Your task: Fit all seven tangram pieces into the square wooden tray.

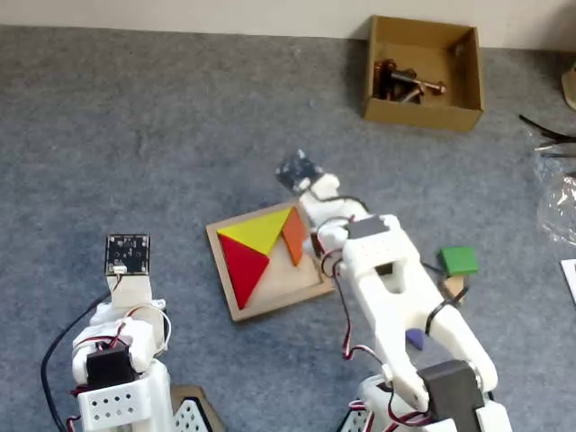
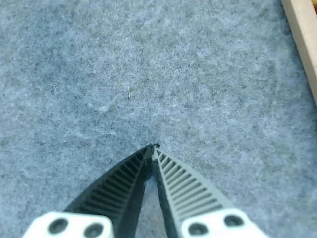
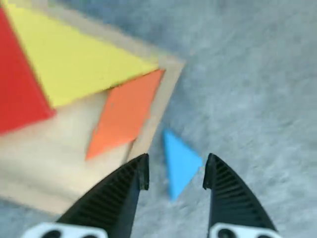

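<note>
High view, tray: I see the square wooden tray (image 1: 236, 304) on the grey carpet (image 1: 135, 135), turned at a slight angle, between the two arms.
High view, pieces in tray: a yellow triangle (image 1: 256, 231) and a red triangle (image 1: 244, 266) lie edge to edge, with an orange piece (image 1: 293, 236) beside the yellow one.
High view, loose pieces: a green piece (image 1: 459, 260) and a purple piece (image 1: 414, 338) sit on the carpet past the right arm (image 1: 387, 274), well apart from the tray.
High view, other: a cardboard box (image 1: 423, 112) stands at the far edge.
Left wrist view, fingers: my left gripper (image 2: 152, 147) has its fingertips pressed together with nothing between them, over bare carpet; a strip of the tray's rim shows at the edge.
Right wrist view, fingers: my right gripper (image 3: 177, 161) is spread apart, one finger on each side of a blue triangle (image 3: 179, 157).
Right wrist view, blue triangle: it lies on the carpet just outside the tray's rim, next to the orange piece.
</note>
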`<state>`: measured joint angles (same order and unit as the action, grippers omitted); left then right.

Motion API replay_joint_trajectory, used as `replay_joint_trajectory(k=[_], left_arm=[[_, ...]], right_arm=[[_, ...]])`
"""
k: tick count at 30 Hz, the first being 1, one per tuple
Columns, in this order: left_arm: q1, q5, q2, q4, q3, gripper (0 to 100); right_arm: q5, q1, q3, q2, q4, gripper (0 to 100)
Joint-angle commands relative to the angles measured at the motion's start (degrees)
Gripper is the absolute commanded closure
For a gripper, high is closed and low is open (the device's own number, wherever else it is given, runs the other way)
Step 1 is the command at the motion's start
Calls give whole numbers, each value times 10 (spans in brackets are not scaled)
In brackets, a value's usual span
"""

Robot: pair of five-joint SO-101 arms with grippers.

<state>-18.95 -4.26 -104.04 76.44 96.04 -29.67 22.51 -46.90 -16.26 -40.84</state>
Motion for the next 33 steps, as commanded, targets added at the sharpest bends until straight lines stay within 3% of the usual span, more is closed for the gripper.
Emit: replay_joint_trajectory(k=[1, 11, 19, 33], left_arm=[[-7, 5, -3, 3, 11, 995], [-7, 5, -3, 3, 11, 995], [-7, 5, -3, 3, 11, 995], [-7, 5, -3, 3, 11, 995]], right_arm=[[-6, 9, -14, -32, 20, 820], [-7, -1, -18, -12, 68, 820], [-7, -17, -8, 70, 67, 820], [-7, -45, 3, 77, 67, 820]])
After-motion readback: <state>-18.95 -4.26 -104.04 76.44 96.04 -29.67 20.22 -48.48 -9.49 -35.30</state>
